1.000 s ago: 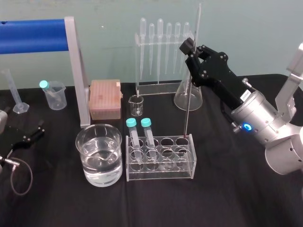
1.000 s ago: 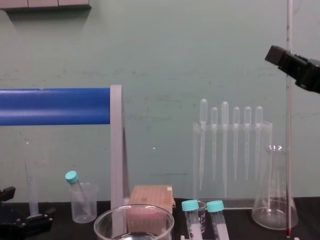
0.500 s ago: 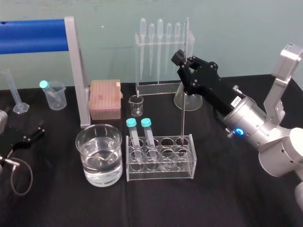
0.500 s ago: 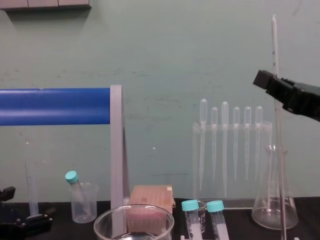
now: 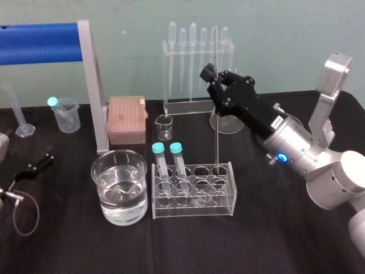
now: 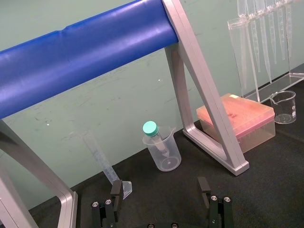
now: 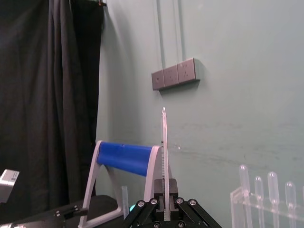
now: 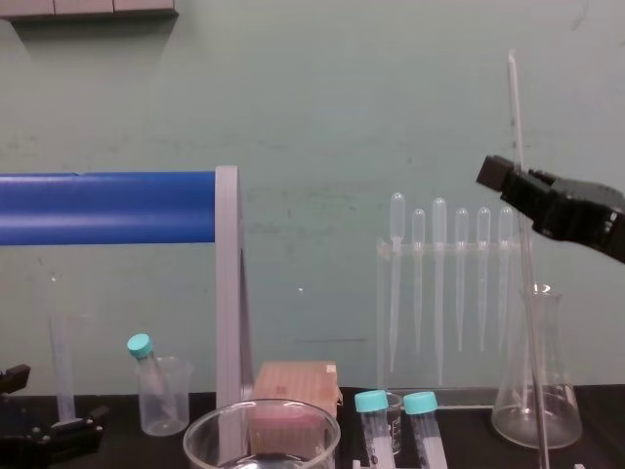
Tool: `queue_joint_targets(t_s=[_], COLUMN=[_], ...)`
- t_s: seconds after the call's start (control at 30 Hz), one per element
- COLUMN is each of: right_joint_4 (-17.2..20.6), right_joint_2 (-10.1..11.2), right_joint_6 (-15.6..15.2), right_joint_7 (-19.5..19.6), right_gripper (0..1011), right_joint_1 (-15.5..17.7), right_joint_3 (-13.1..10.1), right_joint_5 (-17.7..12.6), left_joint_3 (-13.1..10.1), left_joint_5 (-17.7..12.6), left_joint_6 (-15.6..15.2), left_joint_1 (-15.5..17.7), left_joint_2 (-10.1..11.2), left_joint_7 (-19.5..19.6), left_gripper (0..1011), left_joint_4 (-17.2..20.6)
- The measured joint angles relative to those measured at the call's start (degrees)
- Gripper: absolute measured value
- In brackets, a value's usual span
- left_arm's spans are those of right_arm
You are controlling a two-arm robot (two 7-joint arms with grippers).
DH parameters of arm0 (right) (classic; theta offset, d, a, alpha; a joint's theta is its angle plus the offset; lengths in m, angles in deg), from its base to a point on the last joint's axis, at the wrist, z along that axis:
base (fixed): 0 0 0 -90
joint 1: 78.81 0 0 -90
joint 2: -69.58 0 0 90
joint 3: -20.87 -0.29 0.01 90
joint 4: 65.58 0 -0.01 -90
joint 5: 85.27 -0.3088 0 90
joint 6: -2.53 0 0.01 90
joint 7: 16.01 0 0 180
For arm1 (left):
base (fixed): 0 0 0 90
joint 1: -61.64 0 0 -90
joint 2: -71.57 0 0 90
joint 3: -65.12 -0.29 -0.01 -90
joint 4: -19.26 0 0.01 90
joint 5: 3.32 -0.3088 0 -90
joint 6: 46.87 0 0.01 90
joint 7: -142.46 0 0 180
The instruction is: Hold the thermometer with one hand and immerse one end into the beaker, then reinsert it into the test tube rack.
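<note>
Arm angled up and forward from its silver wrist, the black long-jawed right gripper [image 5: 212, 78] clamps the long clear glass thermometer [image 5: 215, 137] upright. Below the fingers, the rod's end sits in the clear acrylic test tube rack [image 5: 194, 209]. The left gripper [image 6: 160, 186] rests parked, fingers spread.

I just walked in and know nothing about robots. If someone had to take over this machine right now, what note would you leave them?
Right gripper: fingers shut on the thermometer, holding it upright over the test tube rack.
Left gripper: open, parked low at the table's left.
The thermometer's lower end sits in the rack's back-right hole. The beaker, holding clear liquid, stands left of the rack.
Done: reinsertion looks nearly complete; the dip cannot be confirmed from here.
Left: probably open the fingers and draw the arm away.
</note>
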Motion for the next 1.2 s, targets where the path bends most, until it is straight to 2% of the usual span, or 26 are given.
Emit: queue_joint_targets(t_s=[0.83, 1.2], right_joint_4=[-4.16, -4.47], right_joint_2=[-0.24, -0.26], right_joint_6=[-0.54, -1.15], right_joint_7=[-1.20, -0.90], right_gripper=[56, 56], right_joint_1=[0.19, 0.66], right_joint_3=[0.90, 0.96], right_joint_5=[-0.50, -0.72], left_joint_3=[0.00, 0.00], left_joint_5=[0.00, 0.00], left_joint_6=[0.00, 0.00], left_joint_1=[0.00, 0.00], left_joint_2=[0.00, 0.00], left_joint_7=[0.00, 0.00], left_gripper=[1008, 1008], left_joint_4=[0.00, 0.00])
